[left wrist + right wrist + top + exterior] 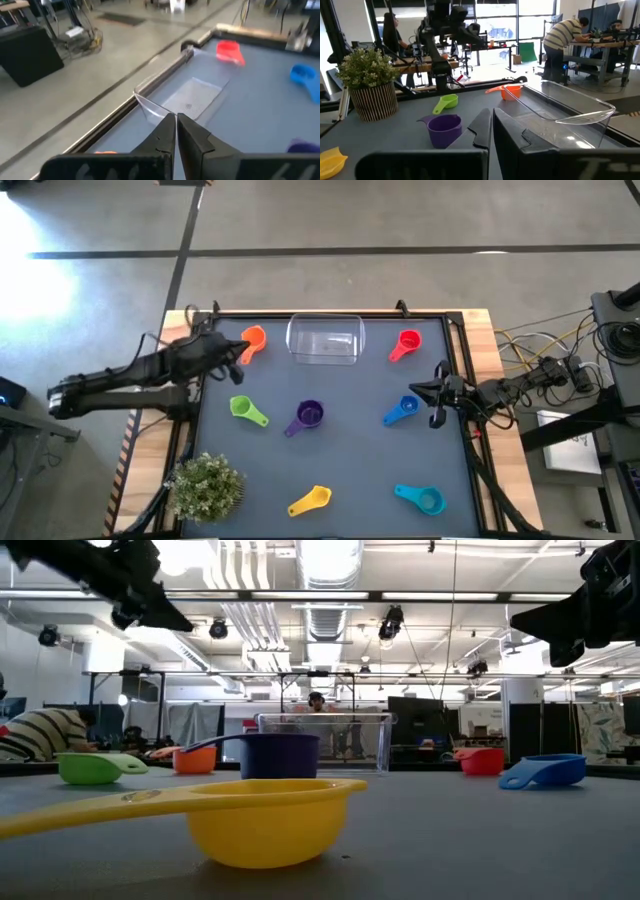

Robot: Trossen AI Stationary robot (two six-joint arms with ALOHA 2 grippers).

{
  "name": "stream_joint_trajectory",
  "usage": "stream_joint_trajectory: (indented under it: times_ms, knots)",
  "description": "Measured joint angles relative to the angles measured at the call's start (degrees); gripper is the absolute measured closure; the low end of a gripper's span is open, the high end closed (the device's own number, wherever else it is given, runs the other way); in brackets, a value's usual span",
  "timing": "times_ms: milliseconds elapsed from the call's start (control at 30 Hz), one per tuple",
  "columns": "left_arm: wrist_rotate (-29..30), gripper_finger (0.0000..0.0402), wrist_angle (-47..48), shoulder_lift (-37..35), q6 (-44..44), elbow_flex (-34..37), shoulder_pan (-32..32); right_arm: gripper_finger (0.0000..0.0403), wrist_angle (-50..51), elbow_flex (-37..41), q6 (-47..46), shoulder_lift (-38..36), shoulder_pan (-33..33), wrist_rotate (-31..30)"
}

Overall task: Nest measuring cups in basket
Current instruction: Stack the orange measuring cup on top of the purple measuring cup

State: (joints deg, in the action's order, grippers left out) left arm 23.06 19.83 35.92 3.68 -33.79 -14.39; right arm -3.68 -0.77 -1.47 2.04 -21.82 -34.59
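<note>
1. Yellow cup (265, 820) sits closest to the low camera, bowl up, its long handle pointing left.
2. Far left, the left gripper (238, 352) hangs with its fingers pressed together, holding nothing. The orange cup (251, 340) is just beside it, so I think this arm goes first.
3. Next come the green cup (243, 409) and purple cup (308, 416) on the table (350, 470).
4. At the back middle stands the clear basket (325, 340), with no cups inside.
5. Then the red cup (406, 343), blue cup (403, 410) and teal cup (421, 498).
6. Far right, the right gripper (437, 392) has its fingers pressed together, just beside the blue cup.
</note>
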Motion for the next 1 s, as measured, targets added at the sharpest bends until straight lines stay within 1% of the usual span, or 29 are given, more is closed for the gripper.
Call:
stream_joint_trajectory:
  times_ms: [67, 133, 200, 267, 367, 533, 600, 767, 900, 1000]
  knots:
    - [-0.2, 0.0402, 0.9, 4.0, -1.0, -2.5, 0.0, 0.0394, 0.0, 0.0, 0.0, 0.0, 0.0, 0.0]
    - [-3.4, 0.0401, 0.6, 7.4, -3.6, -4.3, 0.0, 0.0394, 0.0, 0.0, 0.0, 0.0, 0.0, 0.0]
    - [-6.2, 0.0399, 0.0, 10.3, -4.1, -5.6, 0.0, 0.0394, 0.0, 0.0, 0.0, 0.0, 0.0, 0.0]
    - [-6.5, 0.0388, -0.7, 12.8, -4.1, -6.6, 0.0, 0.0394, 0.0, 0.0, 0.0, 0.0, 0.0, 0.0]
    - [-4.6, 0.0361, -1.2, 15.4, -3.9, -7.1, -0.3, 0.0394, 0.0, 0.0, 0.0, 0.0, 0.0, 0.0]
    - [-3.2, 0.0302, -1.6, 17.8, -1.9, -6.6, -2.1, 0.0394, 0.0, 0.0, 0.0, 0.0, 0.0, 0.0]
    - [-1.7, 0.0280, -1.3, 18.9, -0.9, -5.6, -3.2, 0.0394, 0.0, 0.0, 0.0, 0.0, 0.0, 0.0]
    - [-1.4, 0.0241, -1.6, 21.9, 2.3, -2.3, -7.1, 0.0394, 0.0, 0.0, 0.0, 0.0, 0.0, 0.0]
    - [-1.1, 0.0229, -2.6, 24.7, 2.4, -1.8, -12.2, 0.0394, 0.0, 0.0, 0.0, 0.0, 0.0, 0.0]
    - [-4.2, 0.0228, -2.2, 27.2, 2.4, -3.2, -16.4, 0.0394, 0.0, 0.0, 0.0, 0.0, 0.0, 0.0]
